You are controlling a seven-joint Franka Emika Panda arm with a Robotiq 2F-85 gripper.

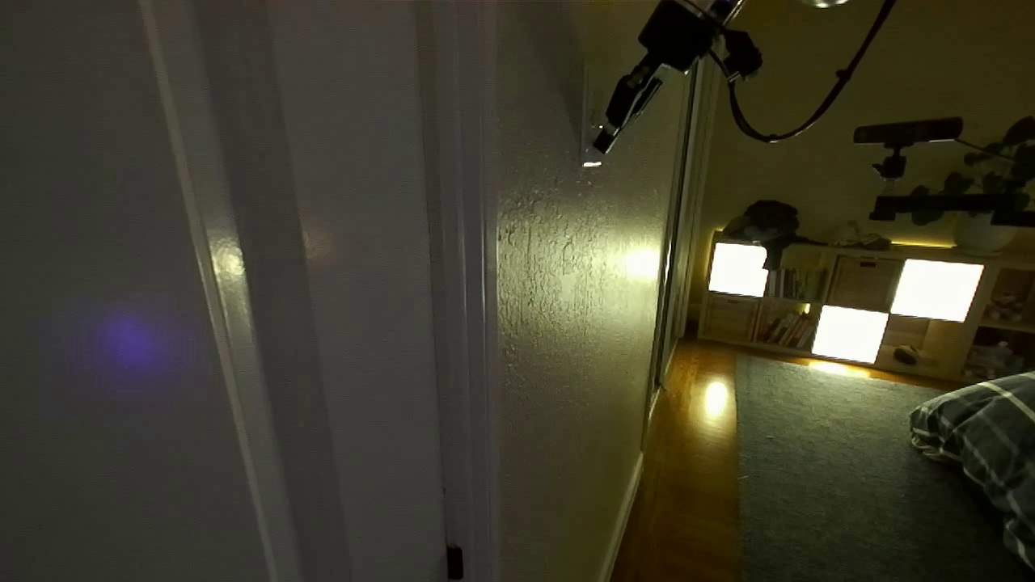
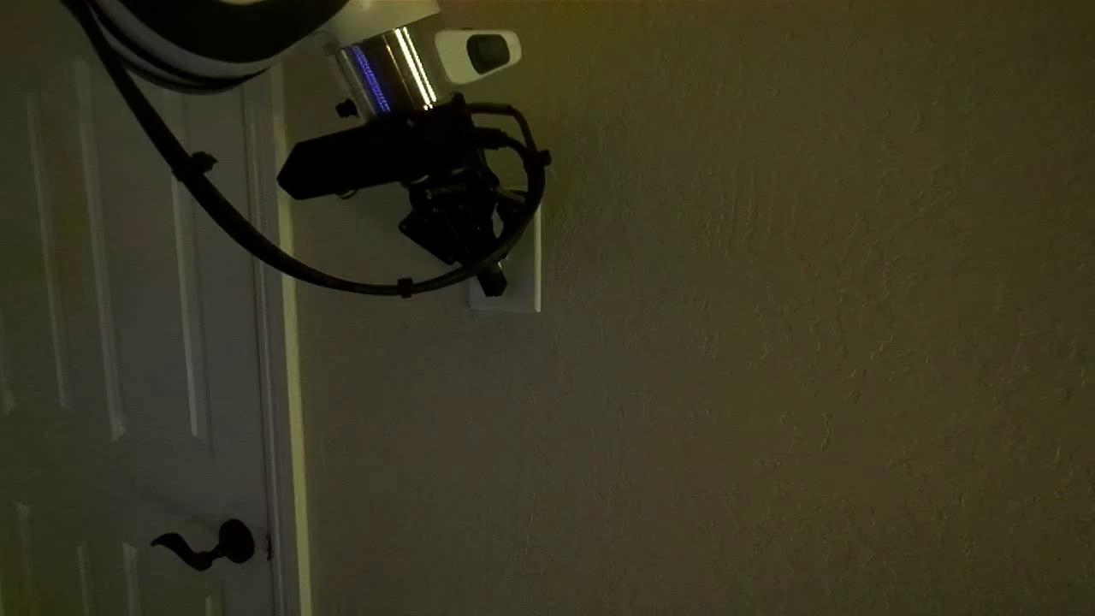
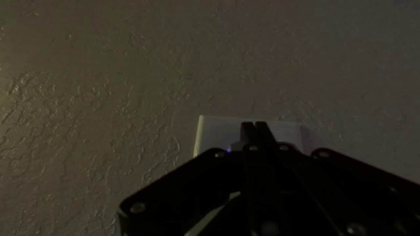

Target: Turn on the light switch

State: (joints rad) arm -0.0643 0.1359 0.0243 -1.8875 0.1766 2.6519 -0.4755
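Pointing its fingers (image 3: 247, 135), pinched together on nothing visible, at the light switch (image 3: 218, 131), the pincer (image 3: 255, 124) is hiding much of that white plate just beyond its tips; whether they are touching it is not showing clearly. Flicking the switch is seemingly the step in hand, the next move probably calling for a firm nudge. A cable (image 2: 359, 286) is looping beside the pincer, perhaps risking a snag; a door (image 2: 150, 342) is standing well apart from it.
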